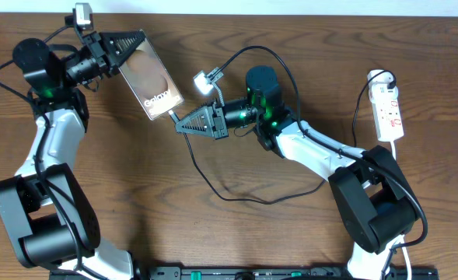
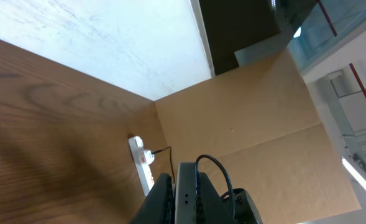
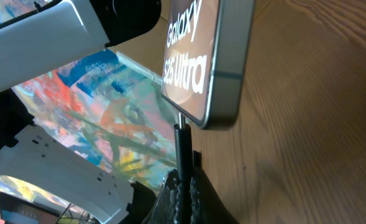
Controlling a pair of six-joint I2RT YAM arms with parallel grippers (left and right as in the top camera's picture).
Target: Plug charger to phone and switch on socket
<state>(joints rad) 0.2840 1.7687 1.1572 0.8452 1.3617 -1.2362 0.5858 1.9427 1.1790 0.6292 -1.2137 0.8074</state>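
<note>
Overhead view: we find both arms meeting left of the middle of the desk point(image 1: 135, 194).
Right gripper point(image 3: 183, 190): pressed together on the charger point(image 3: 182, 146), just below its plug tip.
Left gripper point(image 1: 127, 45): clamped on the far end of the phone point(image 1: 152, 78).
Charger: thin black cable; the tip meets the phone's lower edge, but we cannot confirm full seating.
Phone: held tilted toward the far left corner; brownish glossy face, white lettering.
Socket point(image 1: 389, 109): white strip, red marks, near the right edge, well apart from both grippers.
Progress: we judge plugging at or near completion; switching not yet done.
</note>
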